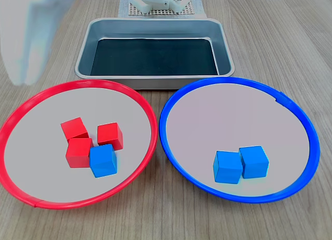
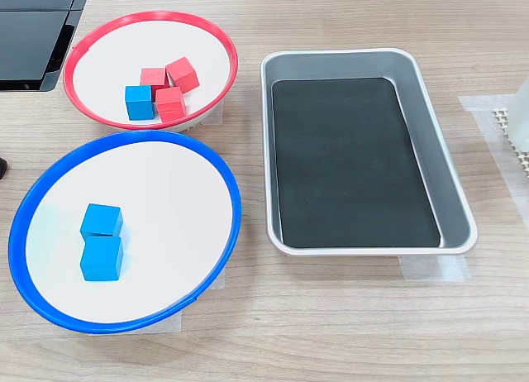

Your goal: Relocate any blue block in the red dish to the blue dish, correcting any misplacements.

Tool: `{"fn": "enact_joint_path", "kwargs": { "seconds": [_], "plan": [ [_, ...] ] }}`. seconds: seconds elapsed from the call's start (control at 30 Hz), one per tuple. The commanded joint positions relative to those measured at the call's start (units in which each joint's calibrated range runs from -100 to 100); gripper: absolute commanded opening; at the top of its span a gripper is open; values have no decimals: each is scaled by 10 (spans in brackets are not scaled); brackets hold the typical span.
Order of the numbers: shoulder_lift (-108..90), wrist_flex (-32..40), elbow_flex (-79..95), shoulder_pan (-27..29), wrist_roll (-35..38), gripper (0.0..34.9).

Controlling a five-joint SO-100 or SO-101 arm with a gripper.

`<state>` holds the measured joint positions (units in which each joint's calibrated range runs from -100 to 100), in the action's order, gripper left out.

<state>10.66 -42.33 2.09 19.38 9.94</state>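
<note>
**Claw out of clear sight, one blue cube among the red**

Claw state cannot be told: neither exterior view shows its fingers. A pale, blurred shape [image 1: 32,35] at the first exterior view's upper left may be part of the arm, but it is too smeared to say. The white arm base [image 1: 158,1] sits on a perforated mat behind the tray.

On the wood-grain surface [image 1: 270,48] lie three containers. The large round dish with a bright red rim [image 1: 78,85] holds four cubes: three small red cubes [image 1: 79,152] clustered together, and the small glossy blue cube [image 1: 102,160], touching the red cluster on the side nearest the first exterior camera. The large round dish with a bright blue rim [image 1: 238,82] holds two more blue cubes [image 1: 241,164], side by side and touching. The two dishes sit just beside each other, rims nearly meeting.

The rectangular metal tray with a dark liner [image 1: 154,31] sits behind both dishes in the first exterior view, and to the second exterior view's right [image 2: 364,58].
</note>
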Motion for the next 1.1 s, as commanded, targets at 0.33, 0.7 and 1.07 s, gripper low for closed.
{"fn": "enact_joint_path", "kwargs": {
  "seconds": [0.33,0.7,1.07],
  "plan": [
    [103,-15,-125,-53,-18,132],
    [145,-24,-141,-91,-25,127],
    [173,-43,-155,-81,-22,133]
  ]
}}
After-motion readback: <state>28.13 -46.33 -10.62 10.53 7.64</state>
